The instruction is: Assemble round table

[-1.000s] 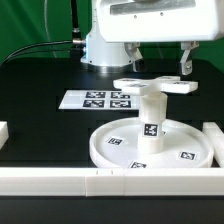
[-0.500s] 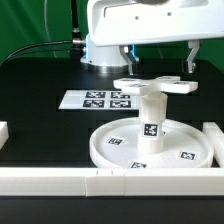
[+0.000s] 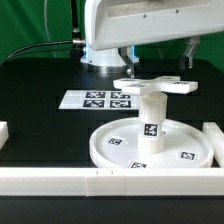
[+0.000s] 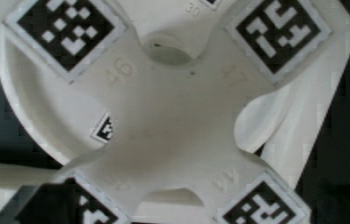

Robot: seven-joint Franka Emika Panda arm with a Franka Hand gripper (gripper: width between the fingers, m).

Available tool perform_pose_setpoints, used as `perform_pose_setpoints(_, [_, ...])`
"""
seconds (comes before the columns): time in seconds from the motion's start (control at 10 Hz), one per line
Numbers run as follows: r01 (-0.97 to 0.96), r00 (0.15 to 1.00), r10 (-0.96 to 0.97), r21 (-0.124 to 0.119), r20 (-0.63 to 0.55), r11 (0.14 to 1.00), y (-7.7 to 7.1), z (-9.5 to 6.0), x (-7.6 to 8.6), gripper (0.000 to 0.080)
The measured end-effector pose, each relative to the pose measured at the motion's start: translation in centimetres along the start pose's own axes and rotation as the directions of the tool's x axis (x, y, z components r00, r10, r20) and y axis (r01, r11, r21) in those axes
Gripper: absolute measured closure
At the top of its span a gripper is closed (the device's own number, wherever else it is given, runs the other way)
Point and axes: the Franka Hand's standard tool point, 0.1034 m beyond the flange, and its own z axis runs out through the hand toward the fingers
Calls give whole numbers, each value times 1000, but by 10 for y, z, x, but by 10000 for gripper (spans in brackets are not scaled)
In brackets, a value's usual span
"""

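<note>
The white cross-shaped piece (image 3: 152,86) is sitting atop the upright cylinder (image 3: 150,113), which is standing in the centre of the tagged round disc (image 3: 101,150).

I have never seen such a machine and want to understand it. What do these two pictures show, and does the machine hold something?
The white machine is a robot arm that ends in a two-finger gripper. One picture comes from a camera standing off the arm. The other comes from a camera on its wrist, looking down.

On the black table lies a round disc. A short thick cylinder stands upright in its middle, and a cross-shaped piece sits on top of it. The wrist view shows this cross close up.

The small black-and-white squares are tags. Behind the disc lies a flat marker board, and white rails run in front of the disc and beside it.

The gripper hovers above the cross with its fingers wide apart, and it seems to hold nothing.
</note>
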Motion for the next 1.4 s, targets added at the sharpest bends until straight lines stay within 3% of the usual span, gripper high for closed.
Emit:
perform_pose_setpoints(0.2, [142,990,-142,-3,0,990,1,1,0,150])
perform_pose_setpoints(0.4, [511,860,-511,-38,15,859,4,1,0,150])
perform_pose_setpoints(0.6, [709,705,-708,-40,36,704,3,1,0,150])
perform_pose_setpoints(1.0, [829,560,-826,-39,61,558,6,2,-1,150])
perform_pose_setpoints(1.2, [915,404,-911,-30,85,403,6,3,-1,150])
perform_pose_setpoints(1.3, [939,344,-935,-46,83,342,5,3,0,150])
perform_pose_setpoints(1.4, [967,256,-962,-35,95,254,4,5,-7,150])
